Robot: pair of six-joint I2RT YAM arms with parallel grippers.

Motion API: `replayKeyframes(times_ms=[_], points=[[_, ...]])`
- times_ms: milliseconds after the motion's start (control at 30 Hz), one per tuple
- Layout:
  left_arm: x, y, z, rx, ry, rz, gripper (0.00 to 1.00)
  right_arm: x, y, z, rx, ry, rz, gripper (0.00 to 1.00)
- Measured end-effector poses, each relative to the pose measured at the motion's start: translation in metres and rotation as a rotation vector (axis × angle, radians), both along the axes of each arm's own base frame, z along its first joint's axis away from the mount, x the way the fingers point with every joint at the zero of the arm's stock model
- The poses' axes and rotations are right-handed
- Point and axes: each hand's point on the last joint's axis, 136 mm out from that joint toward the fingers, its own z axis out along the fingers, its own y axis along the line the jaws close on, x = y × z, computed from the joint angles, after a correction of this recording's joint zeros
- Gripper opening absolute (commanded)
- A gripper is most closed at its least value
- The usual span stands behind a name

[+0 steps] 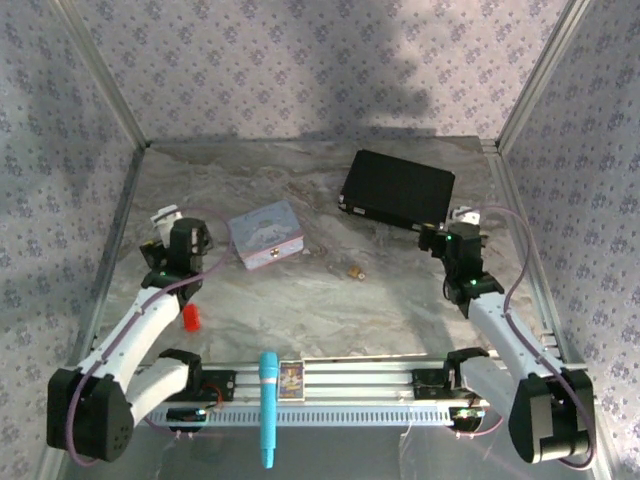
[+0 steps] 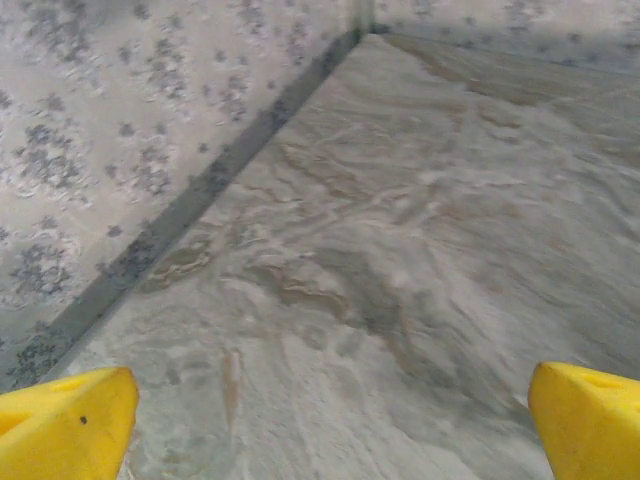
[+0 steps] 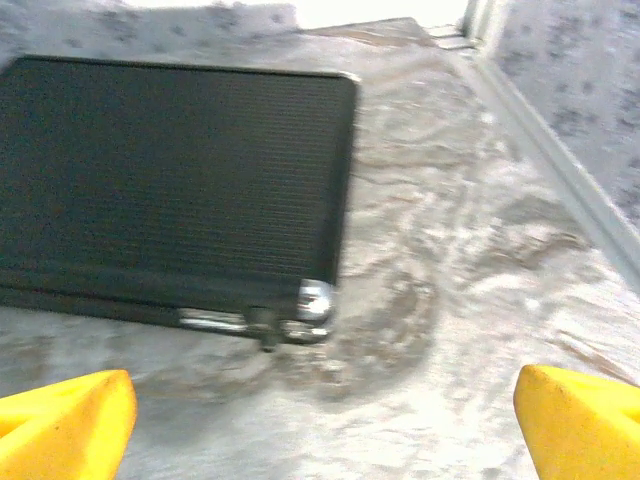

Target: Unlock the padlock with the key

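Observation:
The padlock (image 1: 353,271) is a tiny brass-gold lump lying on the marble table (image 1: 330,300), right of centre. It is too small for me to tell a key apart from it. My left gripper (image 1: 166,226) hovers at the table's left side, well left of the padlock. Its yellow fingertips (image 2: 68,420) are spread wide, open, over bare marble (image 2: 330,425). My right gripper (image 1: 459,224) is at the right, beside a black case (image 1: 397,188), and is also open (image 3: 325,425) with nothing between the fingers (image 3: 585,420).
A pale lavender tin (image 1: 266,235) lies between the left gripper and the padlock. The black case (image 3: 170,180) lies close ahead of the right gripper. A small red block (image 1: 190,317) lies near the left arm. A blue pen-like stick (image 1: 268,405) and a card (image 1: 291,378) rest on the front rail.

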Motion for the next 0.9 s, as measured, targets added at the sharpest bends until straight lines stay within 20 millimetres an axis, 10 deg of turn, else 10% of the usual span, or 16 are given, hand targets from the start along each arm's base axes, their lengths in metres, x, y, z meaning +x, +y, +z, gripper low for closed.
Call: replayKeyframes(times_ms=[333, 900], points=[[0.030, 0.028, -0.080, -0.001, 0.054, -0.036, 1.00, 0.019, -0.015, -0.064, -0.101, 0.021, 0.014, 0.98], [0.077, -0.020, -0.100, -0.034, -0.010, -0.380, 1.00, 0.053, -0.015, -0.085, -0.067, 0.006, 0.115, 0.99]])
